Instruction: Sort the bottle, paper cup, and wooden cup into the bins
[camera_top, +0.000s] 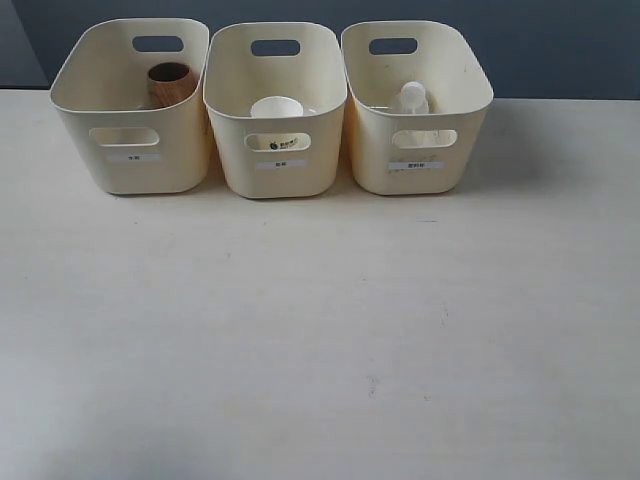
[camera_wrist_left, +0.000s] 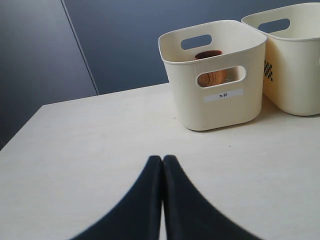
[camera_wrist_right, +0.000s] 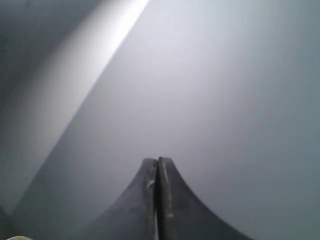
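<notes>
On the pale bench (camera_top: 320, 340) three cream-yellow bins stand side by side in a row at the far edge, each with a small white label on its front. Seen from the exterior view, the left bin (camera_top: 130, 110) has the wooden cup (camera_top: 171, 84) inside it, standing up, brown and round. The middle bin (camera_top: 276, 110) has the white paper cup (camera_top: 277, 110) in it, and its dark mark shows through the handle hole. The right bin (camera_top: 416, 105) holds the bottle (camera_top: 412, 98) (only its white top part shows well, so I cannot tell if it leans).

The left end effector (camera_wrist_left: 162, 162) has its two dark fingers pressed flat together with nothing between them. It is near the bench, well apart from the left bin. The right end effector (camera_wrist_right: 157, 165) is pressed together too, holding nothing, and faces a plain grey surface (camera_wrist_right: 200, 90)
</notes>
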